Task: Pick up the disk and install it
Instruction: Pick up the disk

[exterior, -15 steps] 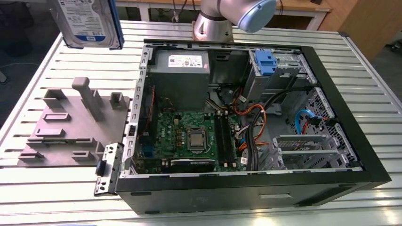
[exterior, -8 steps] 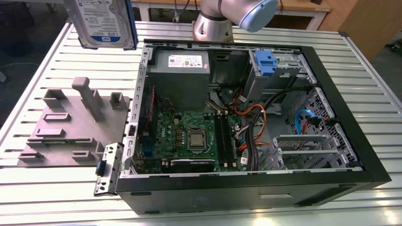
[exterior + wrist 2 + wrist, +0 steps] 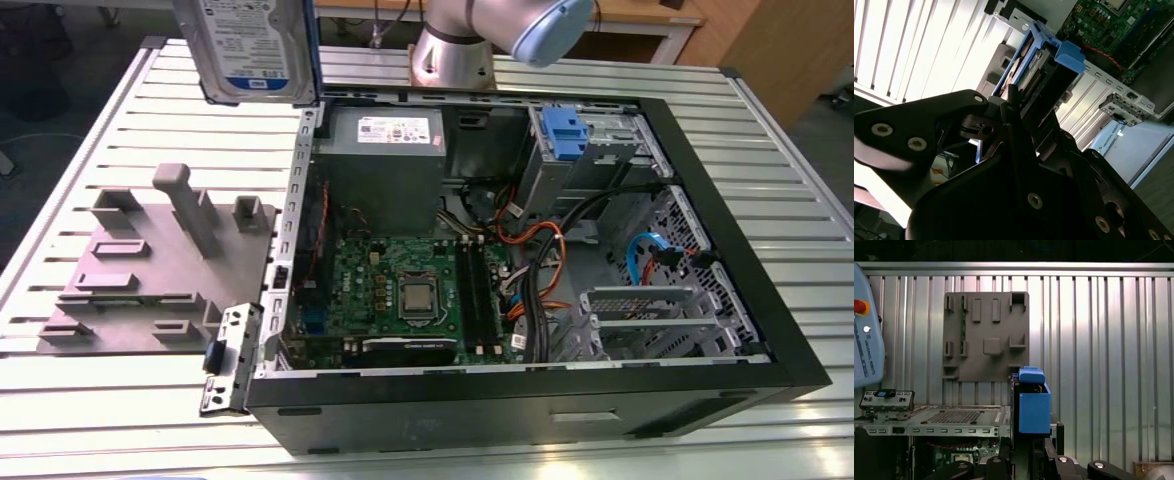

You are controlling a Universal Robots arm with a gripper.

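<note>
1. Now the gripper is clenched on the disk. In the second wrist view its black fingers pinch one end of the drive, and the blue carrier runs away from them.
2. In the exterior view the disk hangs in the air at the far side, toward the exterior view's left. It is upright, with its white-and-blue label facing the camera and the blue carrier showing along one edge.
3. It is clear of the table and is near the far corner of the open computer case, close to the grey power supply box.
4. The case lies on its side on a ribbed metal table. Inside, the green board sits in the middle with cables beside it, and a small blue latch sits at the drive bay on the far side.
5. A grey holder plate with upright pegs lies on the table to the exterior view's left of the case, apart from the disk.
6. In the first wrist view the carrier end of the disk stands up from the gripper, with the grey plate beyond it.
7. The arm's base stands at the far edge of the table.
</note>
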